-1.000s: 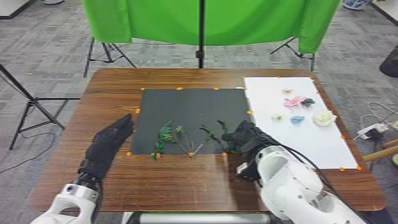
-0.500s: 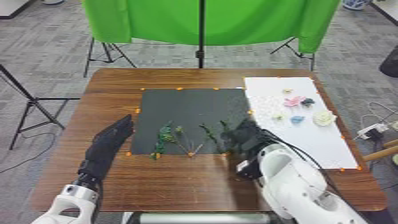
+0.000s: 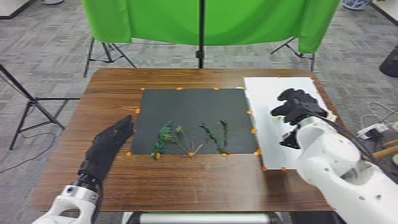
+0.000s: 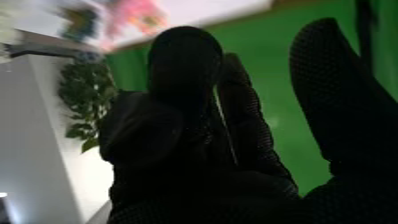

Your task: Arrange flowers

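Observation:
In the head view my right hand (image 3: 298, 105) is above the white sheet (image 3: 277, 142), over the spot with the flower heads and covering most of them. A pale green flower head (image 3: 279, 118) peeks out beside it. Green stems (image 3: 163, 140) and thinner green sprigs (image 3: 224, 135) lie on the lower part of the dark mat (image 3: 191, 110). My left hand (image 3: 111, 135) rests left of the mat, fingers straight. In the right wrist view my right hand (image 4: 195, 150) has its fingers extended and thumb apart, holding nothing; a pink flower (image 4: 133, 17) and a dark one (image 4: 80, 22) appear beyond the fingertips.
The brown table (image 3: 213, 185) carries the mat and sheet, both edged with orange markers. A green cloth (image 3: 160, 22) hangs on a stand behind the table. Wooden pieces (image 3: 387, 150) and cables are off the table's right side.
My right hand has moved from the mat's lower right edge up and right to the flower heads. The rightmost sprigs are uncovered now. My left hand has stayed in place.

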